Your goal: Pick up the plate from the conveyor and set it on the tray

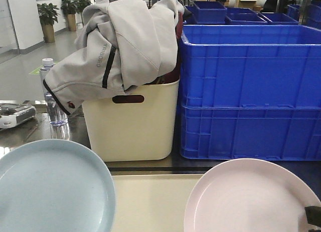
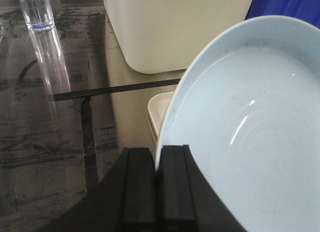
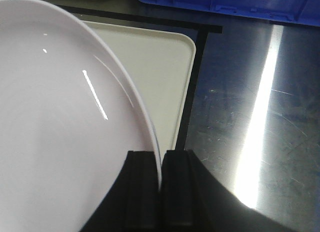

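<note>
gripping the rim of the pale pink plate [image 3: 60, 117], the right pincer [image 3: 161, 192] has its two black fingers narrowed onto the edge, one on each face. the left pincer [image 2: 156, 192] clamps the rim of a second, pale blue plate [image 2: 250, 117] in the same way. that makes two plates, one per pincer, both tilted in the wrist views.

in the front view the blue plate [image 1: 50, 187] fills the lower left and the pink plate [image 1: 246, 197] the lower right, apart from each other. one cream tray [image 1: 150, 202] shows between them. the pink plate hangs over the tray's right part [image 3: 160, 66]; i cannot tell whether it touches it. the tray lies on a scratched steel worktop [image 3: 250, 117] marked with black tape lines [image 3: 200, 66].

just behind the tray stands one tall cream tub [image 1: 133, 127] with a dark handle slot. one grey jacket [image 1: 125, 41] is draped over its top. left of the tub stands one clear bottle [image 1: 52, 99], and a grey device [image 1: 15, 114] lies at the left edge. right of the tub two blue crates are stacked, the upper [image 1: 251, 66] on the lower [image 1: 246, 134]. several more blue crates [image 1: 209, 11] sit behind them. farthest back, potted plants [image 1: 48, 14] stand on the floor at upper left, three as far as i can tell.
</note>
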Available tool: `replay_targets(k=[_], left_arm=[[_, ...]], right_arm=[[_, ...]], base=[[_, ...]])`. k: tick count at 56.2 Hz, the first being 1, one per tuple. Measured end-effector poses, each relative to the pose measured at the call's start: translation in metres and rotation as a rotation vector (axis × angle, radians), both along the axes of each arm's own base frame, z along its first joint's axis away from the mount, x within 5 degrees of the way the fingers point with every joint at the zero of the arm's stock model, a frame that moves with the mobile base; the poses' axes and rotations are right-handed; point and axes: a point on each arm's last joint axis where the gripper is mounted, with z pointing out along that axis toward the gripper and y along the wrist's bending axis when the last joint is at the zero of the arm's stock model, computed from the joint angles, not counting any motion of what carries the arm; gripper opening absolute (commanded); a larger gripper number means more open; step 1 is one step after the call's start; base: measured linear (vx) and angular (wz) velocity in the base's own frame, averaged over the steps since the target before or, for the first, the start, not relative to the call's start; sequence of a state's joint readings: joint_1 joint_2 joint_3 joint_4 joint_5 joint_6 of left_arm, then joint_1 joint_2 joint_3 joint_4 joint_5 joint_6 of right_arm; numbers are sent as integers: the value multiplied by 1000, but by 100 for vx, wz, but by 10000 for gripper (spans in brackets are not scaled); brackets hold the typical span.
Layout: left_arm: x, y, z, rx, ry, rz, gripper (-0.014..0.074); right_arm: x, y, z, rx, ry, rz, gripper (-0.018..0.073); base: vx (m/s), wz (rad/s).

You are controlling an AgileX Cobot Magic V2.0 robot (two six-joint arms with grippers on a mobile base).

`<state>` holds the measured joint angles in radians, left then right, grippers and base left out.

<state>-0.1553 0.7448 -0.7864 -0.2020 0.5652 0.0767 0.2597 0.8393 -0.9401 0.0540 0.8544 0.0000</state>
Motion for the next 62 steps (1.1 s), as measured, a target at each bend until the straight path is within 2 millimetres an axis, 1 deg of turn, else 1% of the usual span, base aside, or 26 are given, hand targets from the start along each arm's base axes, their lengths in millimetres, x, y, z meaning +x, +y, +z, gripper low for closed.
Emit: replay_targets(k=[23, 30, 36, 40, 47, 48, 53, 57, 58, 61, 62], left_arm=[[0, 0, 0, 0, 0, 0, 3], [0, 0, 0, -9, 1, -1, 3], [5, -3, -2, -49, 19, -4, 3], [14, -6, -5, -86, 38, -5, 3], [44, -16, -20, -132, 122, -38, 3], [51, -20, -24, -137, 142, -51, 3], [75, -35, -34, -157, 188, -112, 3], [94, -51, -44, -174, 226, -168, 3], [97, -53, -41, -180, 217, -176, 3], [112, -66, -50, -189, 247, -211, 3], [117, -69, -50, -193, 244, -220, 3]], right_arm=[[1, 1, 2, 10, -25, -1, -9], [2, 3, 4, 48, -45, 3, -9], [4, 4, 7, 92, -65, -7, -9], [3, 4, 13, 136, -100, -24, -9], [0, 3, 33, 196, -182, -42, -9], [-2, 3, 37, 203, -196, -43, -9], [-4, 3, 48, 226, -233, -42, -9], [-5, 3, 52, 230, -244, -42, -9], [-5, 3, 52, 232, -244, -42, -9], [-5, 3, 53, 234, -246, -41, -9], [-5, 3, 53, 234, -246, -41, -9]], base=[[0, 0], [0, 0], [0, 0], [0, 0], [0, 0], [0, 0], [0, 0], [0, 0], [0, 0], [0, 0], [0, 0]])
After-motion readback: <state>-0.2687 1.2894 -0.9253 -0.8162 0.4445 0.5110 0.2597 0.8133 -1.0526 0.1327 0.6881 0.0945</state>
